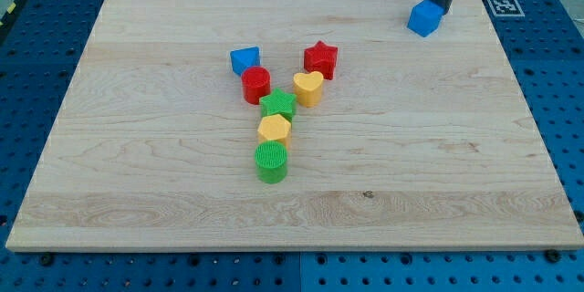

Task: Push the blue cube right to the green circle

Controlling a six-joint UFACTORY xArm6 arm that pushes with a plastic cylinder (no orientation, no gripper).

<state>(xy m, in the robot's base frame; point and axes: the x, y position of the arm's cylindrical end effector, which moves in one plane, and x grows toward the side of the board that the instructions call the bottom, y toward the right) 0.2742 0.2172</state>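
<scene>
The blue cube (424,18) sits near the top right corner of the wooden board (456,146). My tip (442,6) is right behind the cube, at its upper right side, touching or almost touching it. The green circle (271,161), a ribbed green cylinder, stands at the bottom of a cluster left of the board's middle, far to the lower left of the cube.
The cluster also holds a blue triangular block (245,59), a red cylinder (256,84), a red star (320,58), a yellow heart (308,88), a green star (277,106) and a yellow hexagon (274,130). A fiducial marker (503,5) lies off the board's top right corner.
</scene>
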